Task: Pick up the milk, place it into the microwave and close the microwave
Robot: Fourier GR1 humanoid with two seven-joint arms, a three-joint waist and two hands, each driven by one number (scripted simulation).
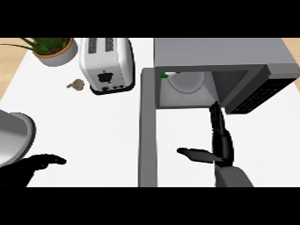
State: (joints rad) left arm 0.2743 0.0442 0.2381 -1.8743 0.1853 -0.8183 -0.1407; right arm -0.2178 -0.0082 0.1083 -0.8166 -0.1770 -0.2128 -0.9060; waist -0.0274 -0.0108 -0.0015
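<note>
On a white worktop (81,132), with a toaster (107,61), a potted plant (51,48) and a grey pot (3,140) off to the left: the microwave (243,57) at the upper right, its door (149,145) standing fully open and reaching toward the view's lower edge. Deep in the cavity's back left corner, seemingly the milk (167,75), white with a green top, just beside the pale turntable (190,83); judging by that, only the closing to do.

Right hand (218,136) just right of the door, inside its arc, fingers straight and pointing at the cavity, thumb spread wide, holding nothing. Left hand (29,169) low at the left edge, fingers relaxed and apart, also empty.

To close well: first clear the right hand out of the door's sweep. Then set flat fingers on the door's outer, left face, near the free end and far from the hinge. Push across in one even arc until flush with the front, with no fingers between door and frame.
</note>
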